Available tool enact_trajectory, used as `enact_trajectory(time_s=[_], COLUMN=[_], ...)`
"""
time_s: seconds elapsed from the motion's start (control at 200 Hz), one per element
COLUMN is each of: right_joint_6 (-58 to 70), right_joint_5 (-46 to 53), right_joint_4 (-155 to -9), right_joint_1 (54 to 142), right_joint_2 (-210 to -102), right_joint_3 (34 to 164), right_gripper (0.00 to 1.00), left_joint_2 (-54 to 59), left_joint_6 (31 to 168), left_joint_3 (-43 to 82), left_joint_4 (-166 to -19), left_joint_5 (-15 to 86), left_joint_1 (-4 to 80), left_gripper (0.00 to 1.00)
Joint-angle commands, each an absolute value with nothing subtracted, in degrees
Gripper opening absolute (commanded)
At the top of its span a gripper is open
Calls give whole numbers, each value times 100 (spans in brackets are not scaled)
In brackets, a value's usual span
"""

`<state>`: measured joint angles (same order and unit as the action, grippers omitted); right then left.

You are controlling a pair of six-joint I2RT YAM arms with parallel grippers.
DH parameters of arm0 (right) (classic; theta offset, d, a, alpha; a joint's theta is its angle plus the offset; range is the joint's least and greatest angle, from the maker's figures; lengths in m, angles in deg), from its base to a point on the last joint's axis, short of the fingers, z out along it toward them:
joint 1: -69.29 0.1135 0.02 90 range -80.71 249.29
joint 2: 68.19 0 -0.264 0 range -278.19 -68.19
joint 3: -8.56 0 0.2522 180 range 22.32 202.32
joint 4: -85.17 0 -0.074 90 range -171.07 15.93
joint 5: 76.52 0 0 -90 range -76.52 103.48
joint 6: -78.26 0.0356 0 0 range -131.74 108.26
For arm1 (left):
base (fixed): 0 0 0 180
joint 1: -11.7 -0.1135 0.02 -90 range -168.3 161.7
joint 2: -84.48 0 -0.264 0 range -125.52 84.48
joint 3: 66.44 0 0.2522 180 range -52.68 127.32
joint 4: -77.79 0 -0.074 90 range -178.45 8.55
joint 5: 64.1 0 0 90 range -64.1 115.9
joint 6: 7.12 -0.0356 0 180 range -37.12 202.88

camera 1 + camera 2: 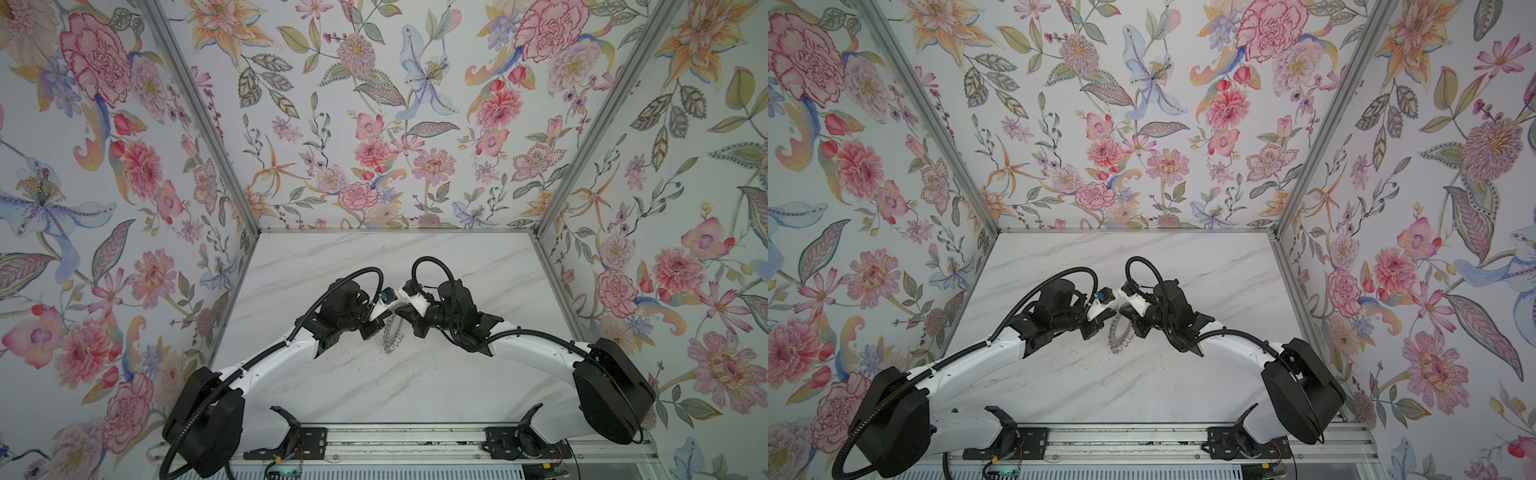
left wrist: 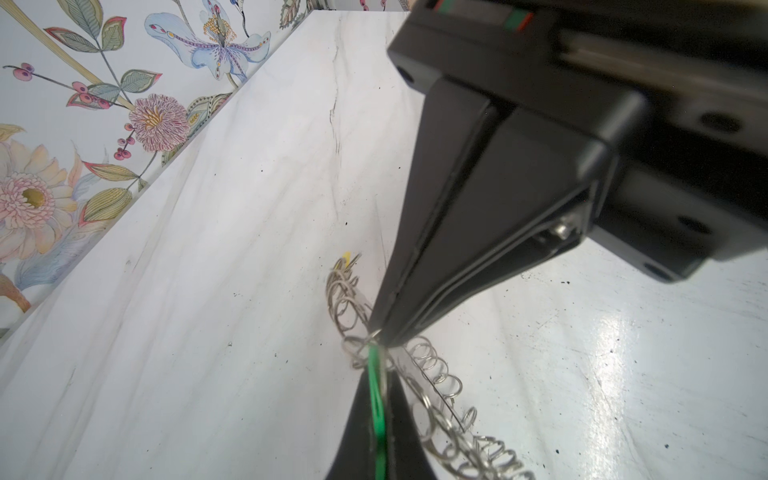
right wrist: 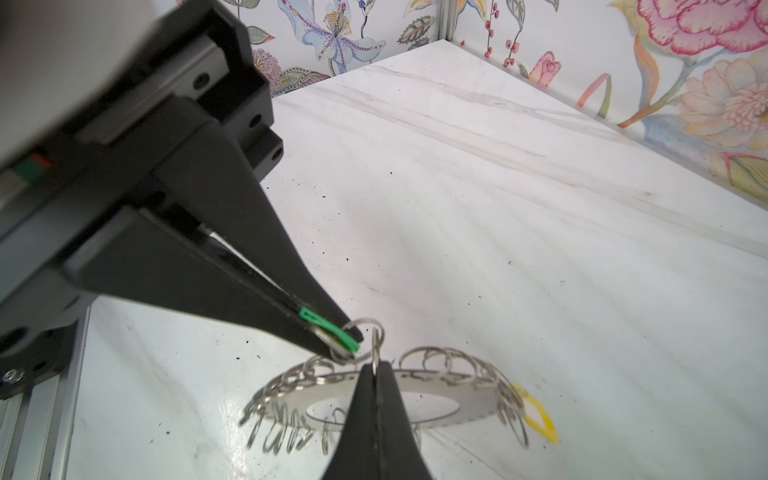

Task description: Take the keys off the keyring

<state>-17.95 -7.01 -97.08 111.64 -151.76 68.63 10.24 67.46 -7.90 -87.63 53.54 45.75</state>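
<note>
Nothing off yet: left end effector [image 3: 347, 343] pinches the green key [image 3: 322, 323], right end effector [image 3: 376, 368] clamps a keyring [image 3: 457, 400] loop, yellow key [image 3: 538, 417] still attached.

In both top views the two-o'clock rim of the keyring [image 1: 392, 332] [image 1: 1119, 336] hides under the right arm [image 1: 1167, 307], keys too small to find — green tag [image 3: 328, 328] mostly buried between left gripper [image 3: 340, 344] jaws.

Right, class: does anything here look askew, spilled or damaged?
The keyring hangs tilted rather than lying flat, pinched by one wire loop in the right gripper, while the left gripper grips the green tag. Dark specks litter the table. Nothing looks broken.
</note>
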Motion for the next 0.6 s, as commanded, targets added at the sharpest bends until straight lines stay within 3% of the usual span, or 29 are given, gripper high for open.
enact_trajectory(time_s=[0.0, 0.596], right_joint_6=[-1853, -1747], right_joint_5=[-298, 484], right_joint_4=[-9656, -9801], right_joint_1=[11171, 11170], right_joint_2=[-14967, -14738], right_joint_3=[6780, 6495], right_gripper=[0, 0], left_joint_2=[1152, 1232], left_joint_6=[6812, 6875], left_joint_3=[-679, -844], left_joint_4=[-8845, -8935], left_joint_5=[5330, 5290], left_joint_1=[4616, 4616], left_gripper=[0, 0])
